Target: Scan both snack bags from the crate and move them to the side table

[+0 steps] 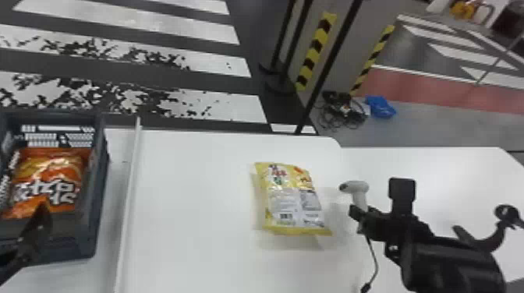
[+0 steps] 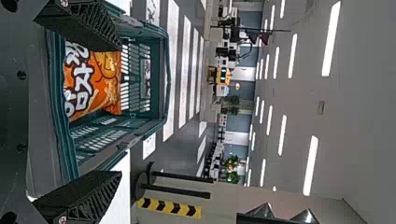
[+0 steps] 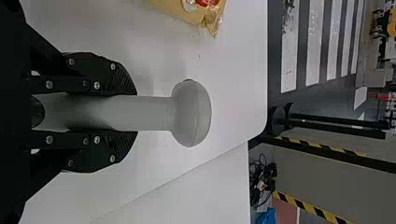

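The left end effector (image 1: 39,224), fingers wide apart, is at the crate (image 1: 98,198), whose walls enclose an orange bag (image 1: 50,175) with white lettering. Past a raised strip (image 1: 130,175), a yellow bag (image 1: 292,198) lies barcode up on the worktop (image 1: 187,233), short of its far edge. The right end effector (image 1: 360,214) is clamped on the scanner (image 1: 355,187).

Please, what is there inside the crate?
Inside the crate is an orange snack bag. Whatever may lie under the bag is covered by it, and in the head view the left gripper hides part of the crate's near side.
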Robot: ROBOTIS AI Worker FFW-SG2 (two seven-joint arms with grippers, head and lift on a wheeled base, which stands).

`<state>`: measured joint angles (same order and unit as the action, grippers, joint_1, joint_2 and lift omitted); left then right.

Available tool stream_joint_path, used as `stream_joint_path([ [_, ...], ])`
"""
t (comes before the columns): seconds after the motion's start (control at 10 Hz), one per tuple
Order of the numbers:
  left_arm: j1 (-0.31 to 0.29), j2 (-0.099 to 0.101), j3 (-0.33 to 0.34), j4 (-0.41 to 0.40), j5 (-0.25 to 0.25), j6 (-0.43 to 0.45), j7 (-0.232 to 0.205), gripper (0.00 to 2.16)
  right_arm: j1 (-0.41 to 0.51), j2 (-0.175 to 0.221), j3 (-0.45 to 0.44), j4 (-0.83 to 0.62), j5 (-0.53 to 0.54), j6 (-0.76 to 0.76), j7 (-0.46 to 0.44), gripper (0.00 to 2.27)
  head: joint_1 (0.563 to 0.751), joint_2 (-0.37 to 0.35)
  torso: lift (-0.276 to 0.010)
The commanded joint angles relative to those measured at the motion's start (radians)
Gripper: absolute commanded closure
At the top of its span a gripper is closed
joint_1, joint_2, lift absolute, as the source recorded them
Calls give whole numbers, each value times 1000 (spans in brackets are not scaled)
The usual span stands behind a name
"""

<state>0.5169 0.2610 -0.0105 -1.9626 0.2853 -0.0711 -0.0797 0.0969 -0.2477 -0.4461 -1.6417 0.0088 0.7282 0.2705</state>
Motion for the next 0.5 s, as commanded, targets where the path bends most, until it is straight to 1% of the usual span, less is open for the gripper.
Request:
stream_joint_path([
  [0.0, 0, 0, -5, -1, 0, 0, 0, 53, 40, 22, -3, -104, 2, 53, -10, 2240, 695, -346, -99],
  [0.2, -5, 0, -8, -1, 0, 0, 1, 53, 103, 50, -6, -245, 2, 130, -19, 2240, 695, -341, -99],
  [0.4, -6, 0, -9, 1, 0, 0, 0, 53, 169, 94, -5, -383, 2, 204, -19, 2240, 695, -330, -99],
])
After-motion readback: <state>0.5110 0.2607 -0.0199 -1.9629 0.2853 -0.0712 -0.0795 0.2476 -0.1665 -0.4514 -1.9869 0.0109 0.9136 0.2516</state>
